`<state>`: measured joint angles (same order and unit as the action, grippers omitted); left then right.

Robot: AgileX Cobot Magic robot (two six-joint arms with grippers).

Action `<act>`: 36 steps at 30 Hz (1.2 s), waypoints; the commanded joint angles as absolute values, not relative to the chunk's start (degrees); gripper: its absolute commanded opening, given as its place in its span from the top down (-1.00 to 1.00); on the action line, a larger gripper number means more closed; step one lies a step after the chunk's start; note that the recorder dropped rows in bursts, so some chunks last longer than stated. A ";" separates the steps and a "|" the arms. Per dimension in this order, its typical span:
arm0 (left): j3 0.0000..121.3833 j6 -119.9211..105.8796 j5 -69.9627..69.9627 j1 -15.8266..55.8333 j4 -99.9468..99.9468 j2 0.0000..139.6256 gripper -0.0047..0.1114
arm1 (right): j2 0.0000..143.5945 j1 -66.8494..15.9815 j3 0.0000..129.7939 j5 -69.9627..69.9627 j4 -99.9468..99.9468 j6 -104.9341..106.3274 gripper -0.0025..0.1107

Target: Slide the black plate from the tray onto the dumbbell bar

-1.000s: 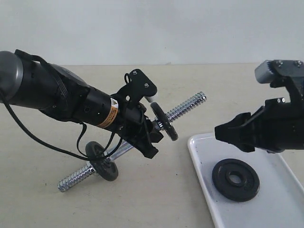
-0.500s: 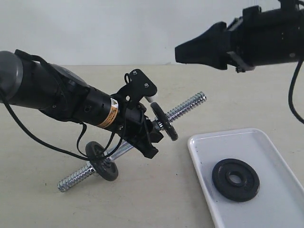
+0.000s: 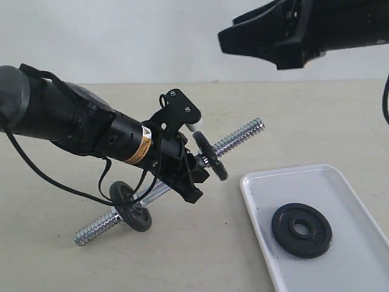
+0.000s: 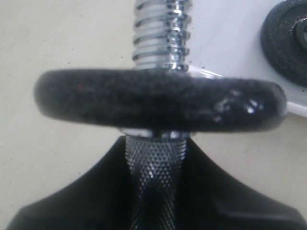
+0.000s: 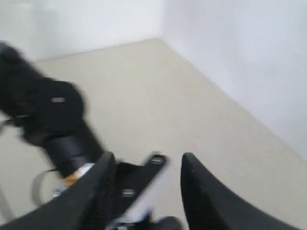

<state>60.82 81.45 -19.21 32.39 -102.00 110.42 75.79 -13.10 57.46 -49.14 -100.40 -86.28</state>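
The black plate (image 3: 302, 230) lies flat in the white tray (image 3: 340, 188) at the lower right. My left gripper (image 3: 193, 176) is shut on the knurled middle of the dumbbell bar (image 3: 237, 137), which is tilted: its lower threaded end rests on the table and its other end points up toward the tray. Two small black discs (image 3: 211, 155) sit on the bar. Up close, the left gripper (image 4: 156, 158) clamps the knurl just behind one disc (image 4: 158, 99), with the black plate (image 4: 288, 38) beyond. My right gripper (image 3: 228, 39) hangs open and empty, high above the table; its fingers (image 5: 201, 191) stand apart.
The beige table (image 3: 292, 115) meets a white wall at the back. The left arm's black cable (image 3: 55, 182) loops down near the bar's lower disc (image 3: 130, 207). The tray's right side runs out of the exterior view.
My right gripper has risen from just above the tray to high over the table and shifted left. The left arm, bar and black plate have not moved.
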 commanded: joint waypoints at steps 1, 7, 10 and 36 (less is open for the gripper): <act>62.30 81.97 -21.25 32.57 -99.95 106.70 0.84 | 74.79 -13.11 57.67 -11.84 -99.95 -92.28 0.01; 62.30 81.97 -21.25 32.57 -99.95 106.70 0.84 | 72.59 -13.11 57.80 2.80 -97.77 -96.00 -0.04; 62.30 81.97 -21.15 32.57 -99.95 106.70 0.84 | 72.79 -13.11 57.80 -3.68 -90.38 -99.22 -0.04; 62.30 81.97 -21.14 32.57 -99.95 106.70 0.84 | 77.66 -3.98 58.64 -29.00 -87.86 -111.55 -0.04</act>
<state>60.82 81.45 -19.33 32.39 -102.00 110.52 77.19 -6.73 57.60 -19.04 -88.19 -100.90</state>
